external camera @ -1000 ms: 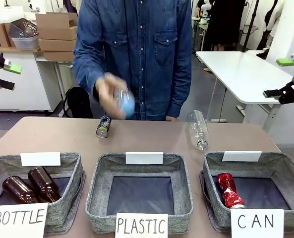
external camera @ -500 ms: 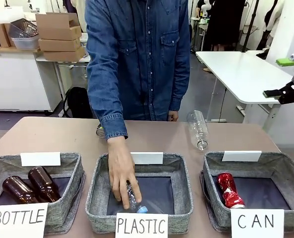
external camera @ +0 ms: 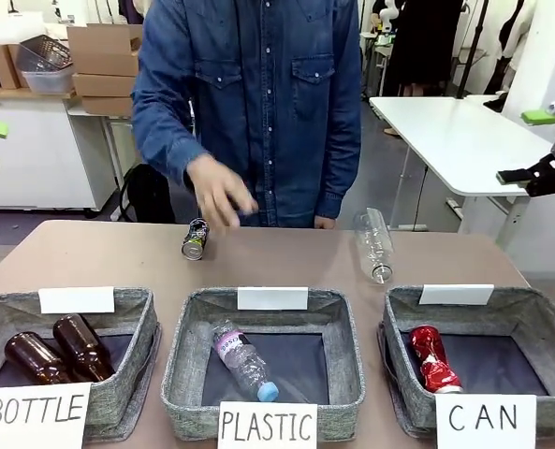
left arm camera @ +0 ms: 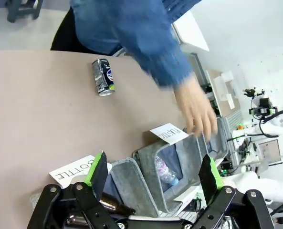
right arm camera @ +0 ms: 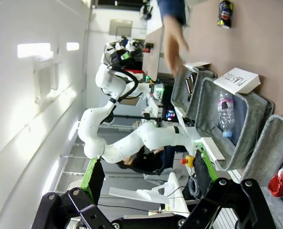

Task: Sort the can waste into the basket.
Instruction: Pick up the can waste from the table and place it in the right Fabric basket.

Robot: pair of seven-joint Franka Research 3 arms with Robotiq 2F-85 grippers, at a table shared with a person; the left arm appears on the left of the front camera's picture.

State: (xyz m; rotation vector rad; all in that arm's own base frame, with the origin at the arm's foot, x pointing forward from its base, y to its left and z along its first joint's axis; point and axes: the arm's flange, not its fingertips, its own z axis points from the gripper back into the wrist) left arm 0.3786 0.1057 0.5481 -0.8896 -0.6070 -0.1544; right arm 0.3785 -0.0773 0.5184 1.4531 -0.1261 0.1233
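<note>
Three grey baskets [external camera: 344, 348] on tan worktop [external camera: 109, 254], signs L-R "BOTTLE" [external camera: 36, 417], "PLASTIC" [external camera: 268, 427], "CAN" [external camera: 486, 418], boxes [external camera: 109, 58] back L, dark can [external camera: 196, 238] lying far side nr hand [external camera: 216, 192], crushed red can [external camera: 431, 357] in CAN basket [external camera: 550, 327], white table [external camera: 445, 131] back R, L gripper [left arm camera: 153, 164] + R gripper [right arm camera: 148, 174] wide, empty

Grey woven-cloth basket [external camera: 539, 318], shiny metal can [external camera: 195, 238]

Person [external camera: 249, 56], top centre of front view, wears dk-blue denim shirt [external camera: 286, 140] w/ two flap chest pockets, snap btns & buttoned cuffs; left tool [left arm camera: 153, 167] & right tool [right arm camera: 148, 174], along bottom edges of wrist views, are black linkages w/ silver screws & bright green pads [left arm camera: 97, 168].
</note>
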